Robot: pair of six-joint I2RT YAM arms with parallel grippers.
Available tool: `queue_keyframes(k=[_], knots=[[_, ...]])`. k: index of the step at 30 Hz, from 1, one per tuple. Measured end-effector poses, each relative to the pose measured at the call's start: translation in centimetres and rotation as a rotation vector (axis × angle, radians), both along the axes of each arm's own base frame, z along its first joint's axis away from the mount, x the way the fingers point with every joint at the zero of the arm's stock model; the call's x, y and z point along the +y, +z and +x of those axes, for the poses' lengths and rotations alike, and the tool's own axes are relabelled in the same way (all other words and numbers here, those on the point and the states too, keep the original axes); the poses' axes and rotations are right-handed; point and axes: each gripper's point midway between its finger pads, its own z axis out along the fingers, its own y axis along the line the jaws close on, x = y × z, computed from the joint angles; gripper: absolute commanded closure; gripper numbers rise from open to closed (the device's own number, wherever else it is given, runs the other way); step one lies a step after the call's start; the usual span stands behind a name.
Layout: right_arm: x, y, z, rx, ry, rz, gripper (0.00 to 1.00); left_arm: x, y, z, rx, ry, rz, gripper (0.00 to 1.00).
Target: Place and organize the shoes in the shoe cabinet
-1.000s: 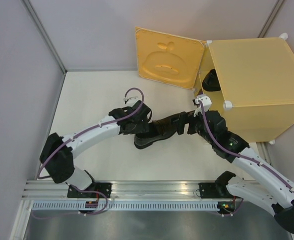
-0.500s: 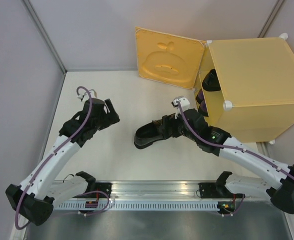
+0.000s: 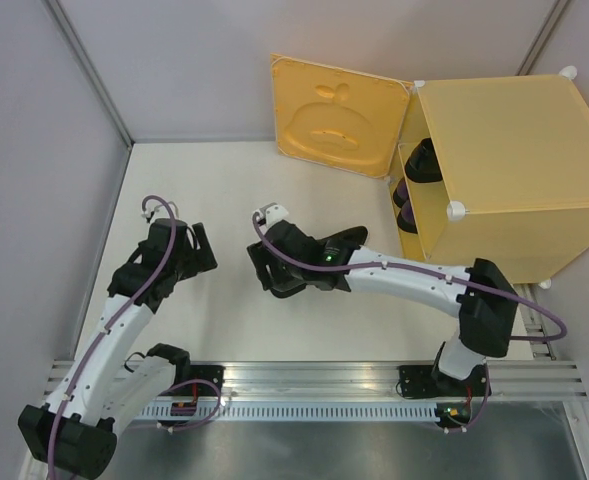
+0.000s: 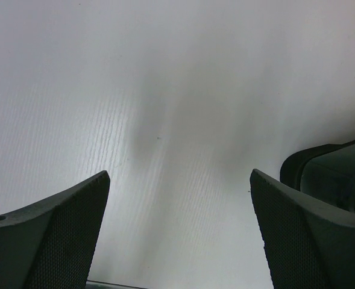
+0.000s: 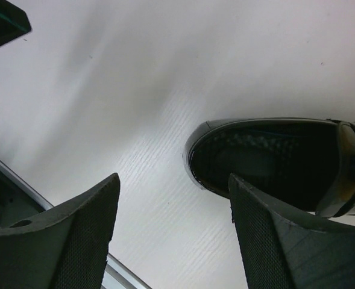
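Note:
A glossy black shoe (image 5: 273, 159) lies on the table, mostly hidden under my right arm in the top view, where only its toe (image 3: 352, 238) and the edge of its heel end show. My right gripper (image 3: 271, 276) is open over its heel end. In the right wrist view the right gripper (image 5: 174, 235) has its right finger (image 5: 285, 241) beside the shoe's rim and bare table between the fingers. My left gripper (image 3: 204, 252) (image 4: 180, 235) is open and empty, off to the left. The yellow-orange shoe cabinet (image 3: 504, 150) stands at the back right, its door (image 3: 339, 115) swung open. Inside are a black shoe (image 3: 424, 160) and purple shoes (image 3: 404, 192).
Grey walls close the table on the left (image 3: 34, 200) and at the back. A metal rail (image 3: 304, 380) with the arm bases runs along the near edge. A dark shape (image 4: 328, 174) shows at the right edge of the left wrist view.
My left gripper let go of the black shoe and drew back to the left. My right gripper slid left along the shoe to its heel end. The shoe stayed on the table.

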Motion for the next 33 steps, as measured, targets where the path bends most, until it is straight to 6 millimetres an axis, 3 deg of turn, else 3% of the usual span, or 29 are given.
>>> queue_keyframes(k=[5,14,19,26,30,33], knots=[[1.7,-3.0,0.1,0.049,0.001,-0.075,0.32,0.6,0.0,0.1,-0.006,0.009,0.025,0.00],[2.8,-7.5,1.2,0.083,-0.008,-0.192,0.43,1.8,0.5,0.0,-0.034,0.057,0.046,0.01],[3.0,-8.9,1.9,0.069,-0.006,-0.247,0.63,2.0,0.7,-0.1,-0.044,0.063,0.047,0.01],[3.4,-9.1,1.7,0.083,0.026,-0.240,0.97,2.0,0.6,-0.1,-0.042,0.064,0.047,0.01],[2.9,-8.9,1.2,0.095,0.075,-0.259,0.99,2.1,0.5,-0.1,-0.040,0.065,0.048,0.01],[1.9,-7.5,1.2,0.112,0.106,-0.258,0.99,2.1,0.5,-0.2,-0.039,0.065,0.048,0.01]])
